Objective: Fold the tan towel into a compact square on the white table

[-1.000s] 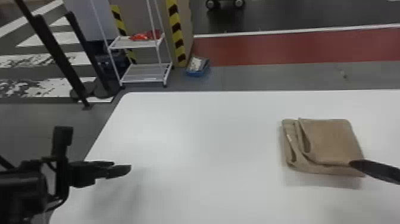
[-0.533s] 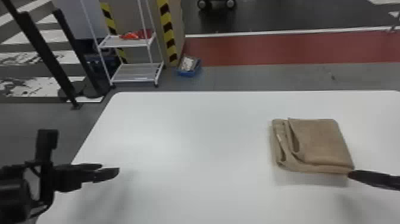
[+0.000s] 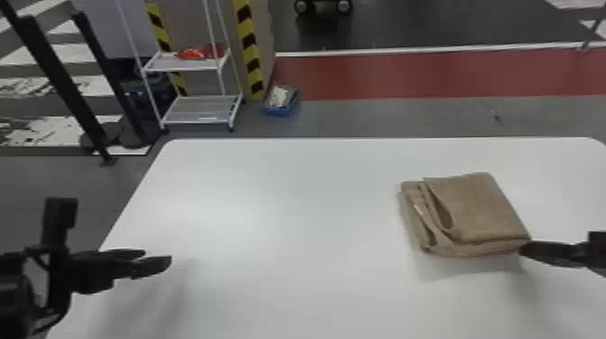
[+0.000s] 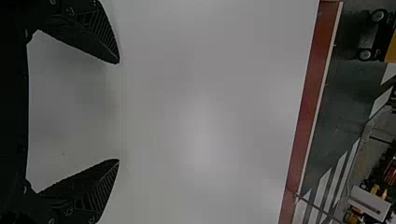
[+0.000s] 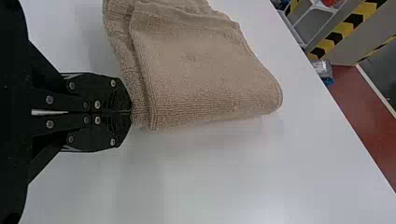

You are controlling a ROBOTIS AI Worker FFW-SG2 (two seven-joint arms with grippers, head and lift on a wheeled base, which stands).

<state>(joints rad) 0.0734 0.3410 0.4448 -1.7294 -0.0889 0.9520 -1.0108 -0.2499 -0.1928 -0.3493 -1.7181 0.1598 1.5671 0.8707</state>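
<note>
- My tan towel (image 3: 482, 207) lies right on the white table (image 3: 279, 198), layered folds facing left (long axis unclear).
- Right gripper (image 3: 522, 249): clenched, tips at towel's near-right corner.
- Left gripper (image 3: 158, 256): spread fingers, table's left.

Tan towel (image 3: 482, 207) — white table (image 3: 288, 216)

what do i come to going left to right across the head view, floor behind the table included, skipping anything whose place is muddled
left gripper → blue box on the floor → tan towel, folded on the table → right gripper
</note>
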